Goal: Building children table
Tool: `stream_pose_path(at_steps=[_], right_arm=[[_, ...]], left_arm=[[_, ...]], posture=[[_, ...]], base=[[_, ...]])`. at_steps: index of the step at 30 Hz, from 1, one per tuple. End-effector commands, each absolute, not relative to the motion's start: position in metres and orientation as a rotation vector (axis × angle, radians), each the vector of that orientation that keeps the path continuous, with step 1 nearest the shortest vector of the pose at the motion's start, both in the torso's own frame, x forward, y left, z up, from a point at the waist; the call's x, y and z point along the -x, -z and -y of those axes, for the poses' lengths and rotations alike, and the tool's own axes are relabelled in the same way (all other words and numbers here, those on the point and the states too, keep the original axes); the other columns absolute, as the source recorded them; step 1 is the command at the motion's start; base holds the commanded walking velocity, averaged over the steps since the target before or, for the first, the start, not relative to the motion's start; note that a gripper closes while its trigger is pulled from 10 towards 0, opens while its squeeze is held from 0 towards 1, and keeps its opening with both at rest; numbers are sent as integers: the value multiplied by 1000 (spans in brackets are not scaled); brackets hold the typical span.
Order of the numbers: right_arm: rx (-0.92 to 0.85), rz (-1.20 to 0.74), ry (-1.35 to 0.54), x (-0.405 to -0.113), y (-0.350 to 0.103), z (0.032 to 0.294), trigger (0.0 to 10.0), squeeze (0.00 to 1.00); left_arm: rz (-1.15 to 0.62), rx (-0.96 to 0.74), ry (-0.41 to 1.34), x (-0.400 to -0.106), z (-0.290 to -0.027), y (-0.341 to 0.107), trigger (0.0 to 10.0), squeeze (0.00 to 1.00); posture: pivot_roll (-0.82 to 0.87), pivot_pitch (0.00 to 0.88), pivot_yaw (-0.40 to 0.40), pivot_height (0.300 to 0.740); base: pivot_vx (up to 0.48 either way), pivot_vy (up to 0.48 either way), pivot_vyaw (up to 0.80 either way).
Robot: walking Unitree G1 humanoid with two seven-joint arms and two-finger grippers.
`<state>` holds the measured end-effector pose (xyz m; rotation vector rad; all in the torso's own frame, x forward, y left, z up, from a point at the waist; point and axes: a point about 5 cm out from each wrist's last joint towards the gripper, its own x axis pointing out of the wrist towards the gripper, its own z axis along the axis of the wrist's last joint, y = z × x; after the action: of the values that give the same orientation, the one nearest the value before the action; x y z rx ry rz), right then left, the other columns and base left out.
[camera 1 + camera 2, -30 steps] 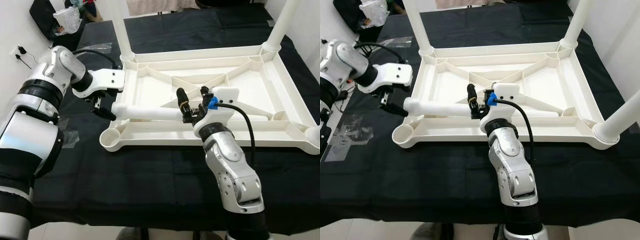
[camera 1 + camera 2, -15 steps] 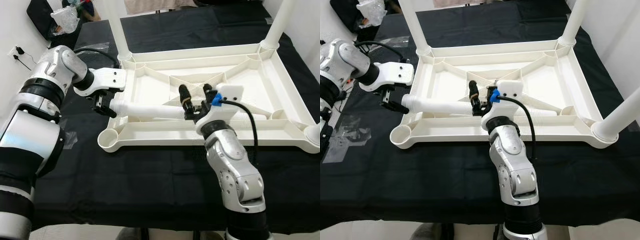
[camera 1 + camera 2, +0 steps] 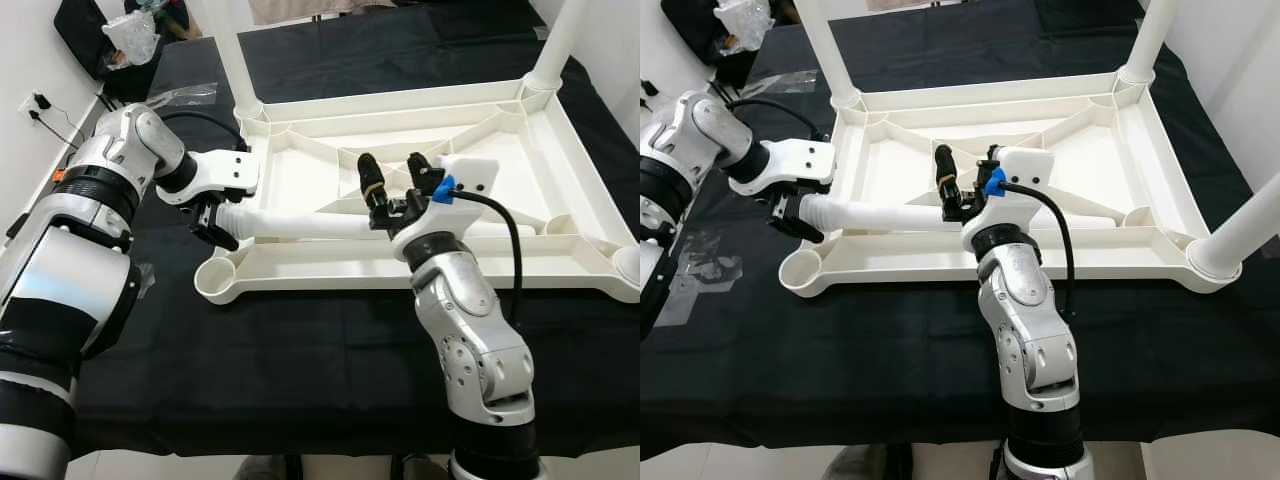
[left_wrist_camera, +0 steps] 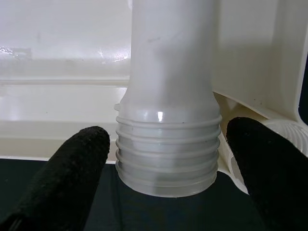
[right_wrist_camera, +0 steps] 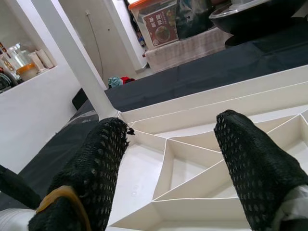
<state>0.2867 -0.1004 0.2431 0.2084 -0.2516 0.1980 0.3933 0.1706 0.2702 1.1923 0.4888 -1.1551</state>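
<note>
The loose table leg (image 3: 300, 226) lies across the upturned tabletop (image 3: 500, 140) on the black counter (image 3: 300, 350), its threaded end beside the empty corner socket (image 3: 216, 280). Three legs look fitted already. The left gripper (image 3: 218, 226) brackets that end with fingers spread; the right gripper (image 3: 395, 185), also spread, hovers midway.
</note>
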Motion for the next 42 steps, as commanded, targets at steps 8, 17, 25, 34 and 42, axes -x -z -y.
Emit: stream_pose_path(at_steps=[8,17,25,34,42], right_arm=[[-221,265,-207,-284,-250,98,10000,0],[-220,274,-201,-286,-253,101,10000,0],[-219,296,-207,-292,-258,101,10000,0],[-220,314,-216,-298,-261,100,10000,0],[-225,326,-223,-303,-263,99,10000,0]], left_arm=[[-546,-1148,1156,-391,-180,-258,0,0],[-555,-1136,1156,-391,-182,-255,0,0],[-476,-1129,1124,-392,-184,-271,0,0],[-441,-1179,1068,-391,-195,-295,0,0],[-514,-1244,1044,-383,-219,-311,0,0]], posture=[[101,233,131,740],[97,224,130,740],[107,188,106,740],[118,174,95,740],[132,156,84,740]], base=[[0,0,0],[0,0,0],[0,0,0],[0,0,0],[0,0,0]])
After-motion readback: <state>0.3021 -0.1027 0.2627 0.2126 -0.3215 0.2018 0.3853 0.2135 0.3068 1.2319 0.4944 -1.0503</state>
